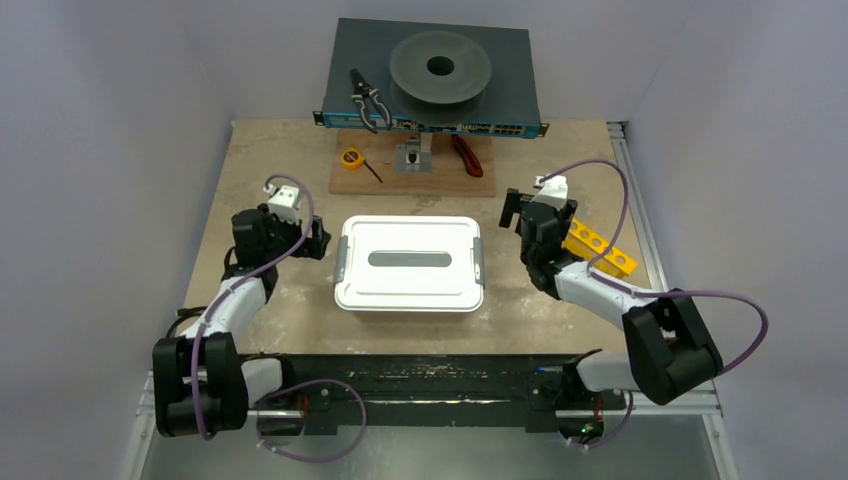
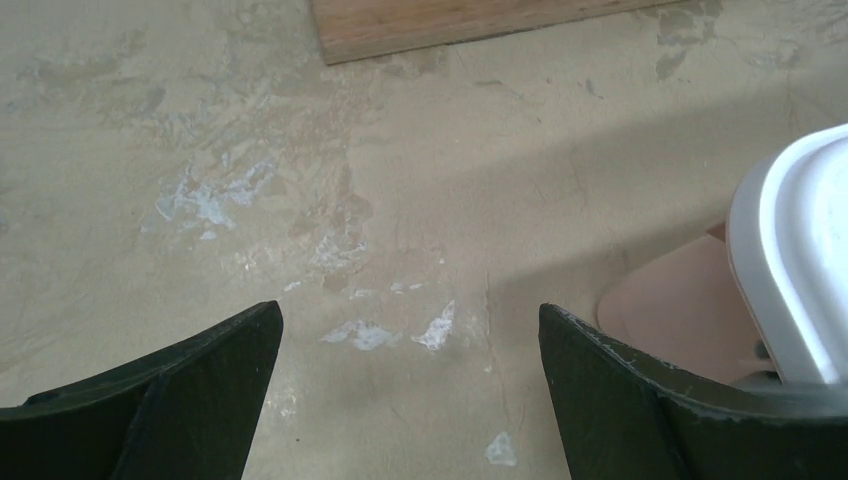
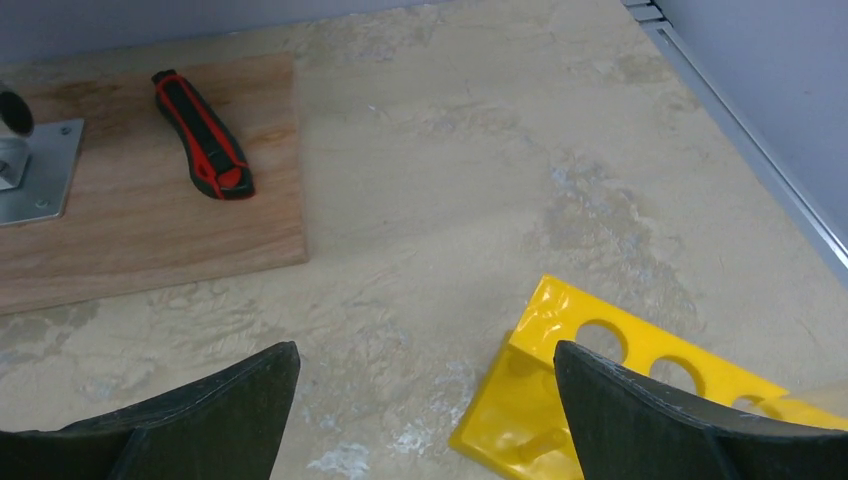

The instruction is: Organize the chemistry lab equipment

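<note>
**Left gripper** (image 2: 410, 330): jaws spread wide, holding nothing. The closed white lidded box (image 2: 800, 240) lies just outside the finger on the view's right.

**Right gripper** (image 3: 427, 350): jaws also spread and empty. The yellow holed rack (image 3: 520, 390) lies partly between them, nearer the finger on the view's right. The red-handled tool (image 3: 200, 135) is well ahead on the wooden board (image 3: 150, 230).

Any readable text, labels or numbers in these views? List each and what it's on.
No legible text in any view.
Dark rack unit: front-strip markings are too small to read.
Yellow tape measure: dark centre mark, blurred and unreadable.
White lidded box, yellow rack, red-and-black tool: no print visible.
</note>
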`<state>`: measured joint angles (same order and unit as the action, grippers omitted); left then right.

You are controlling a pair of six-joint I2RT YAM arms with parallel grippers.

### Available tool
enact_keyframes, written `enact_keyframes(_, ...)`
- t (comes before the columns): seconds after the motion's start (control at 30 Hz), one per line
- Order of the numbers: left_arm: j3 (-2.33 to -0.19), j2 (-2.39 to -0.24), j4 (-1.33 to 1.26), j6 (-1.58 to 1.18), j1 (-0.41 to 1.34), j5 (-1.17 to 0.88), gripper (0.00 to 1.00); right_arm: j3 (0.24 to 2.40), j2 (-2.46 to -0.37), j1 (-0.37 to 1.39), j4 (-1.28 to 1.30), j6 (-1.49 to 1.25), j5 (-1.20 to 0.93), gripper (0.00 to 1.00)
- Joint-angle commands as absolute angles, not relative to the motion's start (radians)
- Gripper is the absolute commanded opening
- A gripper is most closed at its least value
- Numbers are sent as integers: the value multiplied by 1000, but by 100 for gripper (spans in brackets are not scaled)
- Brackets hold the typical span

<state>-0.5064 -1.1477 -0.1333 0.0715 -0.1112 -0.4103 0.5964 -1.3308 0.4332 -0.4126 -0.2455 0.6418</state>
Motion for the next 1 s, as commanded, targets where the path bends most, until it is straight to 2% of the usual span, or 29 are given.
enact_keyframes(0.0,-489,-1187,-372,9,-118,-384,100,605,-1322,400,-531,-149,572,99)
enact_keyframes(0.17,-454,-1230,-490,-21,-118,-348,100,576,-1309,338,-576,-102,516,99)
enact_keyframes(0.57,-462,-1274,-572,-51,-118,-304,100,510,-1412,253,-792,-42,438,99)
enact_keyframes(0.7,-429,-1327,-697,-57,-118,-269,100,511,-1458,241,-829,-18,445,99)
enact_keyframes(0.8,-444,-1324,-658,-45,-107,-249,100,497,-1476,242,-880,22,442,99)
enact_keyframes(0.9,-398,-1315,-737,-48,-107,-250,100,481,-1514,238,-972,47,459,99)
enact_keyframes(0.97,-364,-1313,-806,-48,-105,-246,100,494,-1523,209,-944,13,450,99)
